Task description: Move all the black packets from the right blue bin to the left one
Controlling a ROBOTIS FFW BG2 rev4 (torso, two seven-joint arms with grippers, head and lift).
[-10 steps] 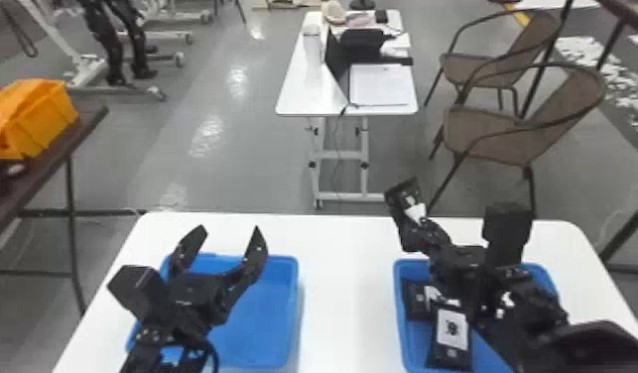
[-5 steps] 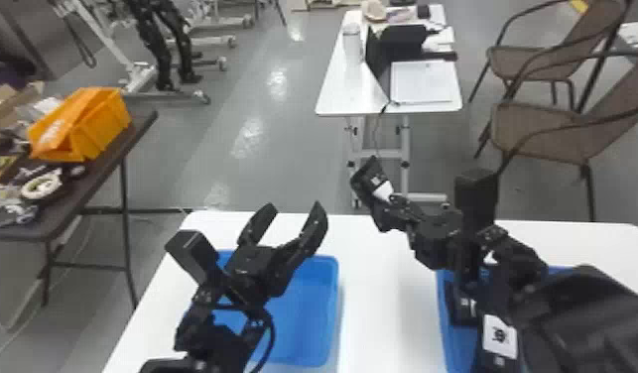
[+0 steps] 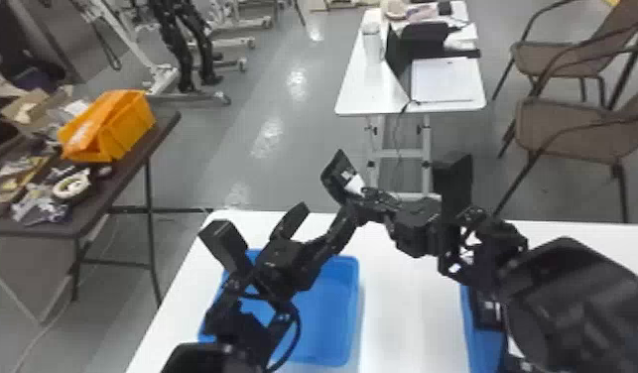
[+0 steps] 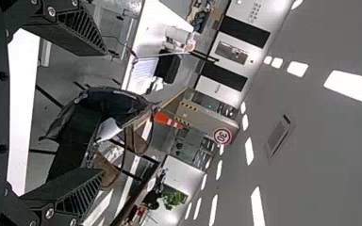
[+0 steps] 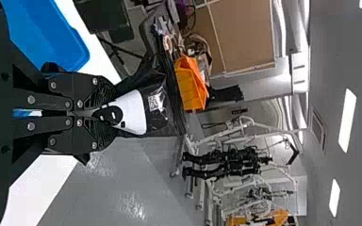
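Held aloft, a black packet (image 3: pixel 334 179) was clenched at one end by the right claw (image 3: pixel 360 196) — most of it left free, perhaps for handing over. Near the left blue bin (image 3: pixel 330 310), the left claw (image 3: pixel 325 212) stood spread, apparently to receive it.

A round red-rimmed sign (image 4: pixel 222 136) reads 30 — a square code (image 5: pixel 156 102) marks a black packet (image 5: pixel 159 121).

The boxy black arms (image 3: pixel 417 229) have silver screws (image 5: pixel 31 100) and looped cable (image 3: pixel 298 325).

Right blue bin (image 3: pixel 469 327) mostly hidden
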